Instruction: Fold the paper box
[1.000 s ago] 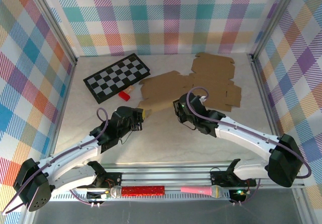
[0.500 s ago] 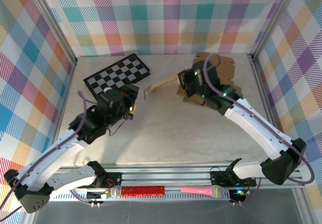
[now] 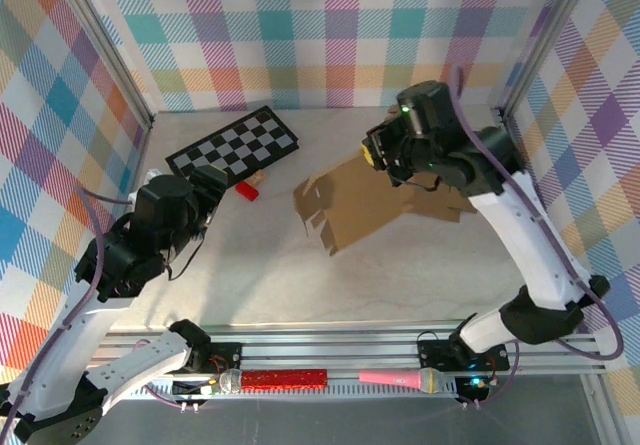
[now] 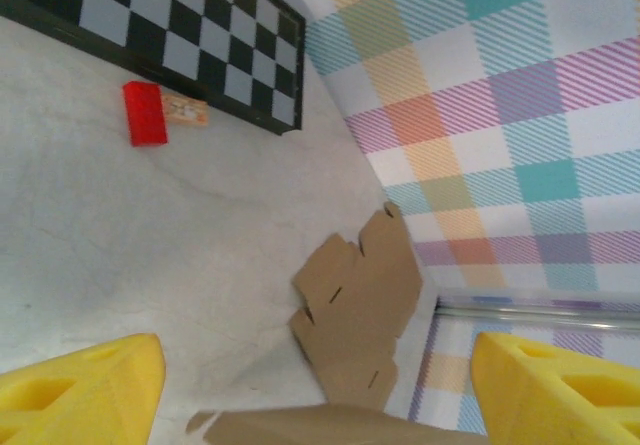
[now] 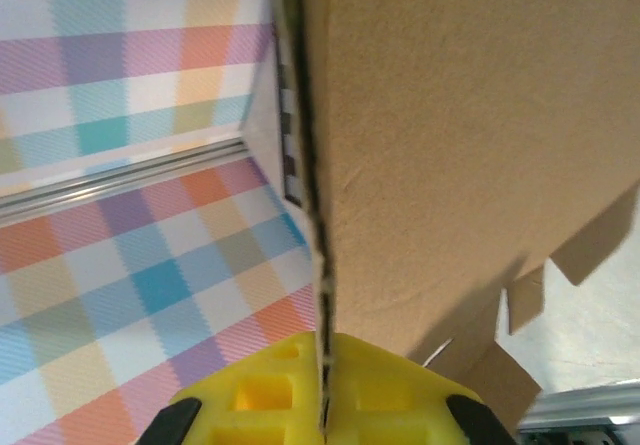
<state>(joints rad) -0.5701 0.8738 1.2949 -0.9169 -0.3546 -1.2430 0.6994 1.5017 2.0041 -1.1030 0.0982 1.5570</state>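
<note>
The paper box is a flat brown cardboard blank (image 3: 345, 205), held tilted in the air above the table's middle. My right gripper (image 3: 375, 150) is shut on its upper right edge. In the right wrist view the sheet (image 5: 470, 145) runs edge-on between the yellow fingers (image 5: 250, 405) of that gripper (image 5: 322, 390). My left gripper (image 3: 205, 180) hangs open and holds nothing, left of the sheet by the chessboard's near end. Its wrist view shows that gripper (image 4: 315, 405) with its yellow fingers (image 4: 80, 390) wide apart and the held sheet's edge (image 4: 320, 427) low in the frame.
A second cardboard blank (image 3: 452, 203) lies flat at the back right, seen again in the left wrist view (image 4: 360, 315). A chessboard (image 3: 232, 151) lies at the back left, with a red block (image 3: 245, 191) and a small wooden piece (image 3: 258, 179) beside it. Two microphones (image 3: 285, 377) rest on the front rail.
The right arm has lifted the cardboard blank off the table, up and to the right. The left gripper has opened and drawn back to the left.
</note>
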